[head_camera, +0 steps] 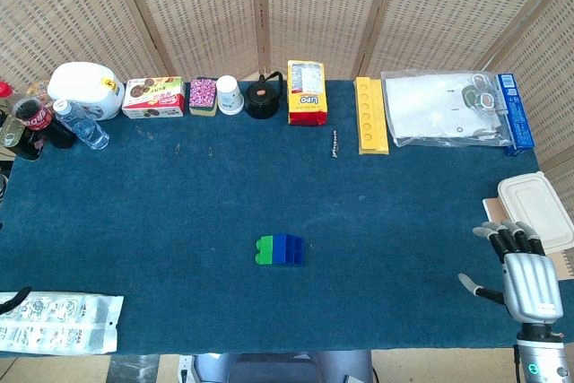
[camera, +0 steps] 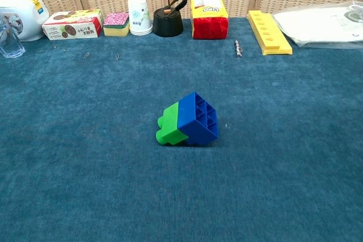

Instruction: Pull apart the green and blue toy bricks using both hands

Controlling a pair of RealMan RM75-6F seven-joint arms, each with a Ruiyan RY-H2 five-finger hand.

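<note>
Reaching first with the right hand (head_camera: 529, 280), which hovers spread and empty at the table's near right edge, looks wise: the joined green brick (head_camera: 265, 249) and blue brick (head_camera: 289, 249) lie on their side well off to its left, untouched. The left hand is out of sight. Grip each colour separately, then pull. Beyond, blue cloth (head_camera: 179, 221) runs to clutter and wicker screens (head_camera: 314, 6).

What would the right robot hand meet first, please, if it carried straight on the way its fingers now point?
Probably the white lidded container just beyond the right robot hand; its fingertips point towards the table's far side, though the hand's height is unclear.
</note>
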